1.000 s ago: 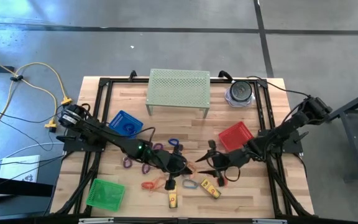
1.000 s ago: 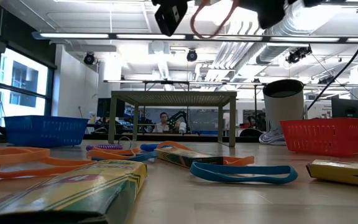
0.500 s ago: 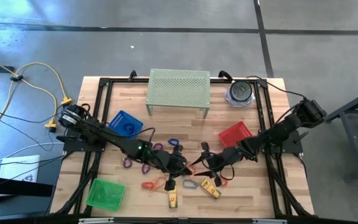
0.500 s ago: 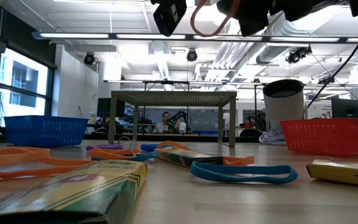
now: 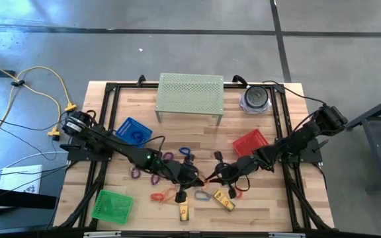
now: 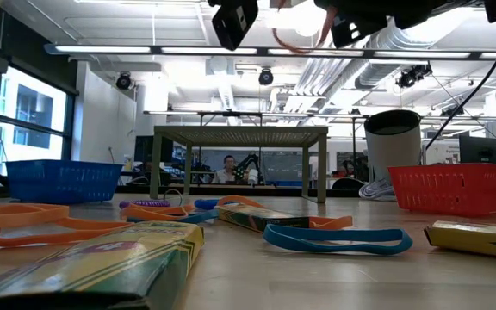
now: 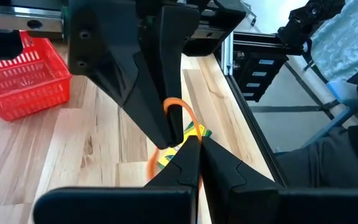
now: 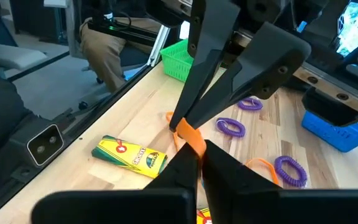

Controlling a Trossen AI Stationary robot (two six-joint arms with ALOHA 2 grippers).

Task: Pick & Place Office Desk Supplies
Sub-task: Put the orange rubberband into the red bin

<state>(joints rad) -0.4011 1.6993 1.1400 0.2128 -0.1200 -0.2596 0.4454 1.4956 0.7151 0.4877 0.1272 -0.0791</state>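
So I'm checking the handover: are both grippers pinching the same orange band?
Yes: in the right wrist view the right gripper and the left gripper are both shut on the orange band.

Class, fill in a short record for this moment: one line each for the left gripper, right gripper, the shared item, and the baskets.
left gripper: jaws shut on orange band, raised over the table's front middle
right gripper: jaws shut on the same band, tip to tip with the left
orange band: off the table, pinched from both sides
baskets: blue, red, green
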